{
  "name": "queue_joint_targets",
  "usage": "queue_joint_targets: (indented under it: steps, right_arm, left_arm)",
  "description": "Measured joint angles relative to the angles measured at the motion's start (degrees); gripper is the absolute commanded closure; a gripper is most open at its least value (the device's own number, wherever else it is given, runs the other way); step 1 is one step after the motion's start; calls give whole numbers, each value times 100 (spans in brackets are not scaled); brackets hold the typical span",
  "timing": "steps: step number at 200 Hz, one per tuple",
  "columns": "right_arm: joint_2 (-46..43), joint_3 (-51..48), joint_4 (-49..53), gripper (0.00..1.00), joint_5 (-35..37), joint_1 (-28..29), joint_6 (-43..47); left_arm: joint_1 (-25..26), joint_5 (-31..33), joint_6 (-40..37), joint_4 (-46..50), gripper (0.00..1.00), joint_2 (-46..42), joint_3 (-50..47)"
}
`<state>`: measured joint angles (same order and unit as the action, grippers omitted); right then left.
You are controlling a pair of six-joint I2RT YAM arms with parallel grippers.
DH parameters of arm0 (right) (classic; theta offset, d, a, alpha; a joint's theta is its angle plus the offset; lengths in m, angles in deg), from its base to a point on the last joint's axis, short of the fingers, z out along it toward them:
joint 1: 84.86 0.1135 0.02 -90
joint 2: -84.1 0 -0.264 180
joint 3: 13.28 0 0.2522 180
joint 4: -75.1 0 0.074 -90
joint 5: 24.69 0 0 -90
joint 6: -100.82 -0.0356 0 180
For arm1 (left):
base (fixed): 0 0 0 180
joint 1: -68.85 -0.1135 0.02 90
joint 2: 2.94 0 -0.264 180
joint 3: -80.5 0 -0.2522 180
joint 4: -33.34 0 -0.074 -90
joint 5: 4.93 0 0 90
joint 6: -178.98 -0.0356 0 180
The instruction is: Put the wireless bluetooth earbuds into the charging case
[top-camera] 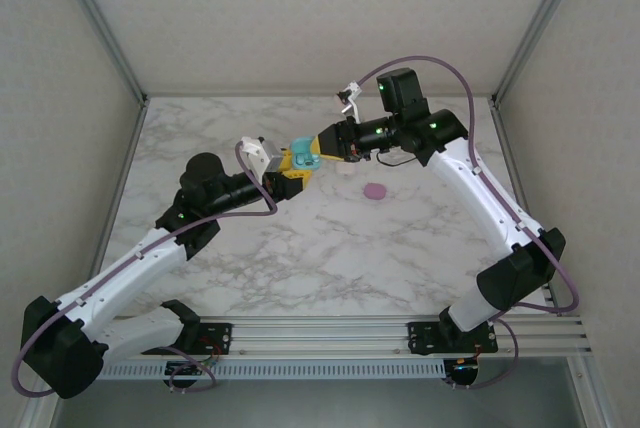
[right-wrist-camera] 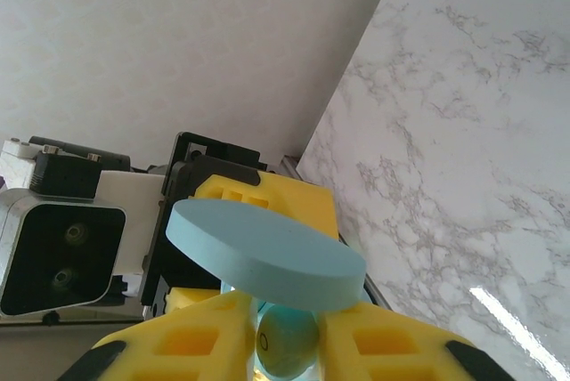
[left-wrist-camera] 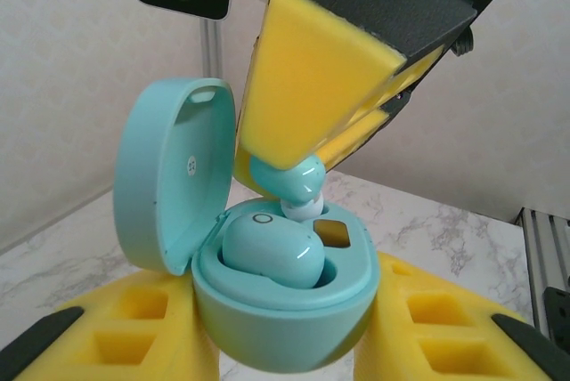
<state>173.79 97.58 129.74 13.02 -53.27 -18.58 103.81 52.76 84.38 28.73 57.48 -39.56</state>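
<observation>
My left gripper (left-wrist-camera: 285,345) is shut on the teal charging case (left-wrist-camera: 276,310), held above the table with its lid (left-wrist-camera: 169,185) swung open to the left. One teal earbud (left-wrist-camera: 272,252) lies seated in the case's left slot. A second teal earbud (left-wrist-camera: 294,181), white tip down, sits between the yellow pads of my right gripper (right-wrist-camera: 287,345), right over the empty slot and touching the case top. From above, both grippers (top-camera: 295,163) (top-camera: 318,143) meet at the case (top-camera: 302,151) over the middle back of the table. The lid (right-wrist-camera: 267,252) shows edge-on over the held earbud (right-wrist-camera: 285,341).
A small purple rounded piece (top-camera: 375,191) and a paler pink one (top-camera: 347,170) lie on the marble table (top-camera: 330,248) just right of the grippers. Walls with metal posts close the back and sides. The near half of the table is bare marble.
</observation>
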Motion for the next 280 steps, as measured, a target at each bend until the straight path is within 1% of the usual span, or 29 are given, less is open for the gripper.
queue_joint_targets:
  steps: [25,48,68,85,129,151,203,260,280]
  right_arm:
    - [0,0,0,71,13,11,22]
    - [0,0,7,66,15,17,28]
    - [0,7,24,65,22,22,74]
    - [0,28,79,60,66,22,118]
    - [-11,140,212,59,269,44,173]
    - [-31,153,273,56,352,44,175]
    - [-103,184,501,53,592,44,264]
    - [-656,186,374,48,922,-2,319]
    - [-813,186,166,39,1233,-7,225]
  left_arm:
    - [0,2,33,2,79,2,0]
    - [0,2,33,4,79,13,0]
    - [15,28,33,15,79,33,0]
    - [24,61,33,26,79,33,-2]
    - [46,109,33,20,80,33,-4]
    - [48,109,31,17,79,33,-4]
    - [59,109,31,-114,79,22,-2]
    - [59,153,-31,-107,80,-57,-2]
    - [59,151,-74,-85,79,-57,0]
